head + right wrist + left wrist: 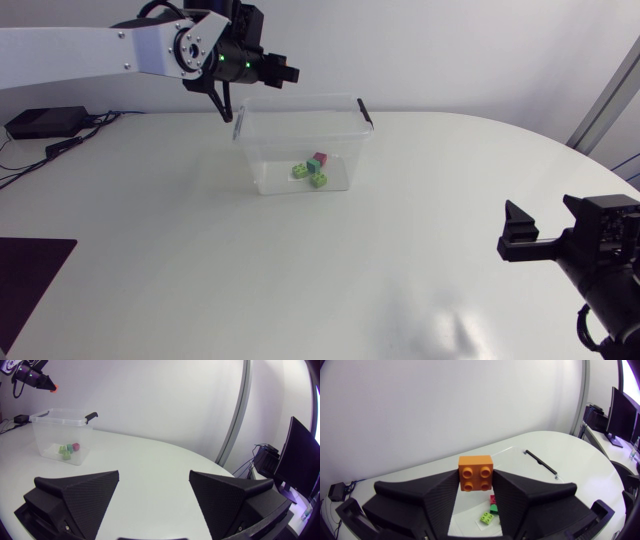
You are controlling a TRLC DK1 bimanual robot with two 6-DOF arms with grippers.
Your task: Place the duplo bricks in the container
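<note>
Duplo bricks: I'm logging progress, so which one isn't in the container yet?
The orange brick: the left end effector grips it in the air, while the three green bricks and the red brick lie on the container floor.

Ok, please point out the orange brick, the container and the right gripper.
orange brick [475, 473], left wrist view, studded face.
container [272, 160], head view, bare near wall.
right gripper [154, 475], right wrist view, midway between fingertips.

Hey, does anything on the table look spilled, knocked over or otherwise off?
Nothing stands out. The container stands upright with small bricks inside, and the left claw holds an orange brick squarely, up by the container.
</note>
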